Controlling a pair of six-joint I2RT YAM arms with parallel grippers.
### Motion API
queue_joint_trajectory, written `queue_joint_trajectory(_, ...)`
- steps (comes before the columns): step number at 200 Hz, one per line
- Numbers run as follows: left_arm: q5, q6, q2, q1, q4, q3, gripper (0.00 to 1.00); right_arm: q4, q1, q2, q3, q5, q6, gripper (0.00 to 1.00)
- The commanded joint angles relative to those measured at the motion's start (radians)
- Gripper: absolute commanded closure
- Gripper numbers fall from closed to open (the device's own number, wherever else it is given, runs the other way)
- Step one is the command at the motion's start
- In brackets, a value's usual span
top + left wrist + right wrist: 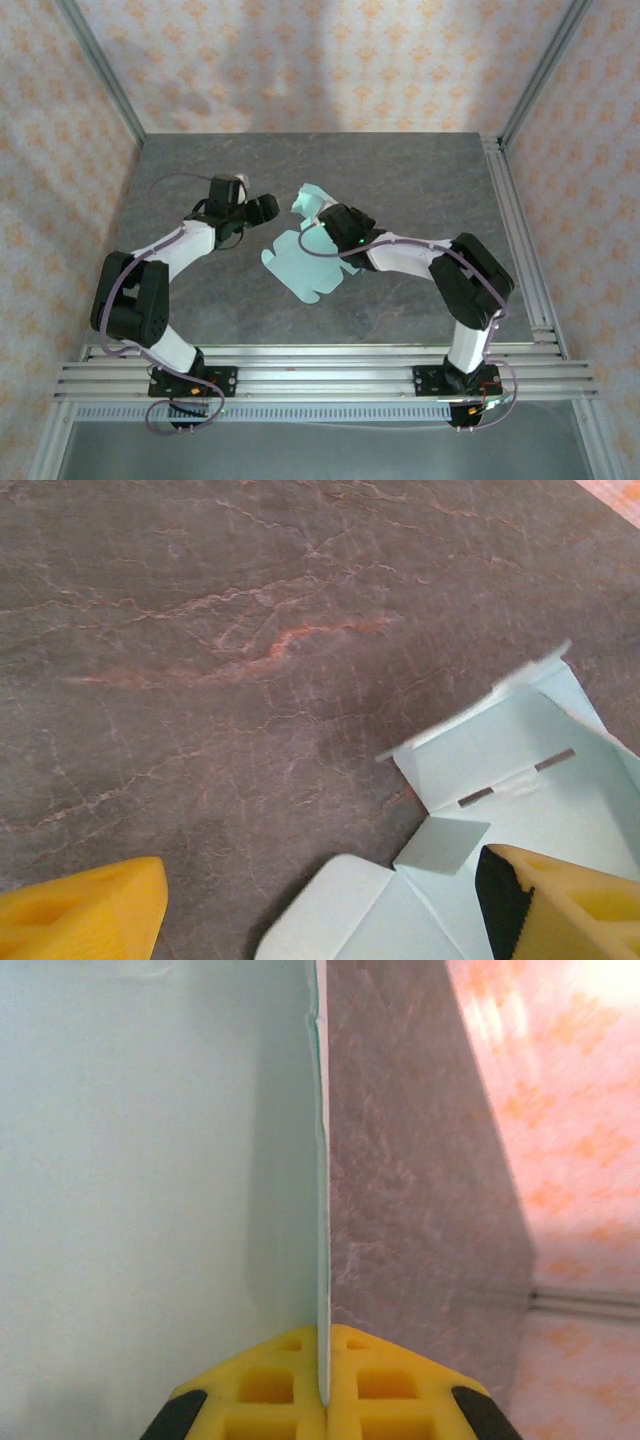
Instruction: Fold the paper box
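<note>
The paper box point(303, 266) is a pale mint-blue die-cut sheet lying mostly flat at the table's middle, with its far panel lifted upright. My right gripper point(323, 222) is shut on that raised panel. In the right wrist view the card point(150, 1160) stands edge-on, pinched between the yellow fingertips of the right gripper point(324, 1385). My left gripper point(267, 208) hovers just left of the sheet, open. In the left wrist view the left gripper point(320, 920) has its yellow fingers point(90, 915) spread wide, and the box's rounded flap and slotted panel point(520, 770) lie by the right finger.
The grey stone tabletop point(400, 170) is bounded by aluminium rails at the front point(320, 365) and right point(515, 230), with patterned walls point(300, 60) behind. Bare table stretches far and left of the sheet.
</note>
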Motion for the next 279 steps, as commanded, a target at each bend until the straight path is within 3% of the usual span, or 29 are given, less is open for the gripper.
queue_joint_trajectory(1,-0.004,-0.014,-0.018,0.009,0.036,-0.017,0.17,0.270,0.023,0.013,-0.040,0.159,-0.189,1.00)
queue_joint_trajectory(26,0.001,-0.013,-0.017,0.015,0.042,-0.019,0.17,0.506,0.050,0.051,-0.091,0.213,-0.348,1.00)
queue_joint_trajectory(66,0.004,-0.010,-0.016,0.032,0.042,-0.013,0.17,0.638,0.070,0.101,-0.112,0.244,-0.444,1.00)
queue_joint_trajectory(127,0.008,0.014,-0.005,0.042,0.051,0.016,0.12,1.023,0.135,0.240,-0.166,0.275,-0.661,1.00)
queue_joint_trajectory(192,0.049,0.072,0.099,0.041,0.015,0.152,0.05,1.030,0.155,0.266,-0.178,0.263,-0.663,1.00)
queue_joint_trajectory(279,0.343,0.392,0.484,0.023,-0.415,0.672,0.04,0.887,0.155,0.208,-0.211,0.221,-0.573,1.00)
